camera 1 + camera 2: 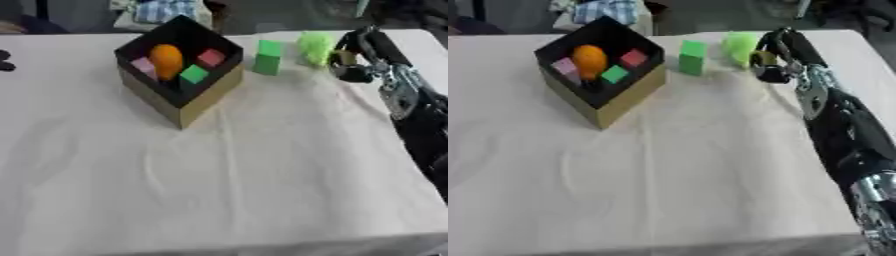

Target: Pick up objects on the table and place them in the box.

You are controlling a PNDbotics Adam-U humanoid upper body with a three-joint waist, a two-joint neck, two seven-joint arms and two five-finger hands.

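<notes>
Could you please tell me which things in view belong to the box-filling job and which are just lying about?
Part of the job:
- box, holding an orange object, a pink block, a red block and a small green block
- green block on the table
- light green object, at the right hand

Lying about:
- checked cloth beyond the table

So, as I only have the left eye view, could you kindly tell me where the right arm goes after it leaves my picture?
Observer: In the right eye view the right arm runs on down along the table's right side to the bottom edge of the picture.
Operator: Thank you. Is it black all the way down?
Observer: No, a silver joint shows near the lower right corner.
</notes>
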